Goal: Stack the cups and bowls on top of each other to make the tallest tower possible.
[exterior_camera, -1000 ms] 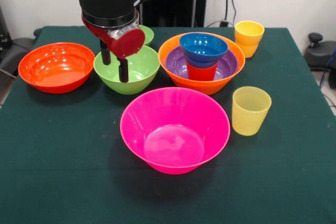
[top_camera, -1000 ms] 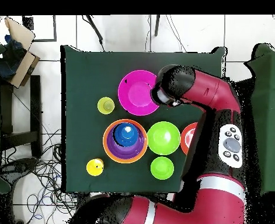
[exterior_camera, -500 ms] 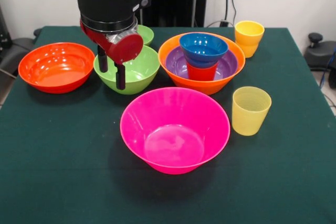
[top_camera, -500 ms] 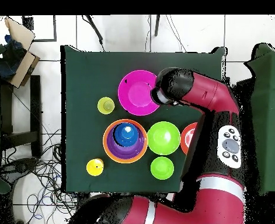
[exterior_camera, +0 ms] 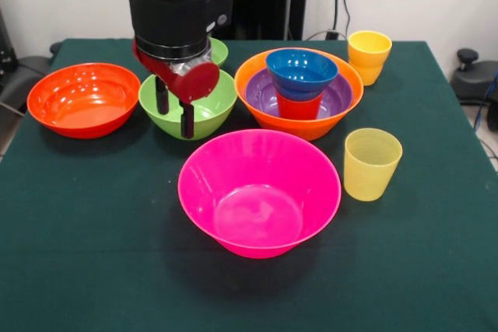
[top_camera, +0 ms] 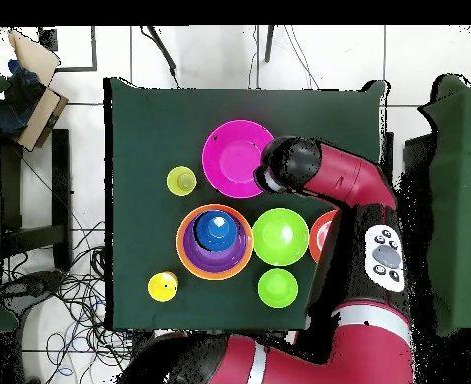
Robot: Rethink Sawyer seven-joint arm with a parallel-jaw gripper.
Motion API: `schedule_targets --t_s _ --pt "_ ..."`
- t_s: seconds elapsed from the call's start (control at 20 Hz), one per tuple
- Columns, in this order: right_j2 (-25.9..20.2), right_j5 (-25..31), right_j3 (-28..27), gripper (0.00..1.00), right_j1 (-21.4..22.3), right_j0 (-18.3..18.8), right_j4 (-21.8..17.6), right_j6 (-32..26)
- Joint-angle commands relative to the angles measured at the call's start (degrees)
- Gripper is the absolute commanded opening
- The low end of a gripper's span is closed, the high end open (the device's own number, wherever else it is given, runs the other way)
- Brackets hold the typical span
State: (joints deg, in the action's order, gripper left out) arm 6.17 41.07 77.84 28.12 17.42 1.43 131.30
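The tower (exterior_camera: 311, 125) is a large orange bowl holding a purple bowl (exterior_camera: 337, 97), a red-orange cup (exterior_camera: 299, 107) and a blue bowl (exterior_camera: 302, 73) on top; from above it sits at mid-table (top_camera: 215, 241). My gripper (exterior_camera: 174, 108) hangs open and empty, just before the medium green bowl (exterior_camera: 210, 103), between it and the pink bowl (exterior_camera: 259, 192). The overhead view has the wrist (top_camera: 279, 168) at the pink bowl's (top_camera: 234, 158) edge. A red-orange bowl (exterior_camera: 83, 99), a small green bowl (exterior_camera: 219, 51), a yellow cup (exterior_camera: 369, 56) and a paler yellow cup (exterior_camera: 371, 163) stand apart.
In the overhead view the arm covers most of the red-orange bowl (top_camera: 321, 236). The medium green bowl (top_camera: 279, 237) and small green bowl (top_camera: 277, 288) lie beside the tower. Green cloth (exterior_camera: 93, 254) covers the table.
The gripper has shifted a little right and lower in the front view, toward the pink bowl. No bowl or cup has moved.
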Motion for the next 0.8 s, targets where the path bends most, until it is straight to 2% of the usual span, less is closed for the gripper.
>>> schedule_targets --t_s 0.05,0.65,0.8 --pt "-4.47 0.99 7.42 1.00 -4.22 -0.37 0.63 3.70" --pt "-2.79 -2.59 11.27 1.00 -4.63 -1.09 0.40 5.99" --pt "-1.98 -5.33 12.00 1.00 -5.06 -1.75 0.04 7.10"
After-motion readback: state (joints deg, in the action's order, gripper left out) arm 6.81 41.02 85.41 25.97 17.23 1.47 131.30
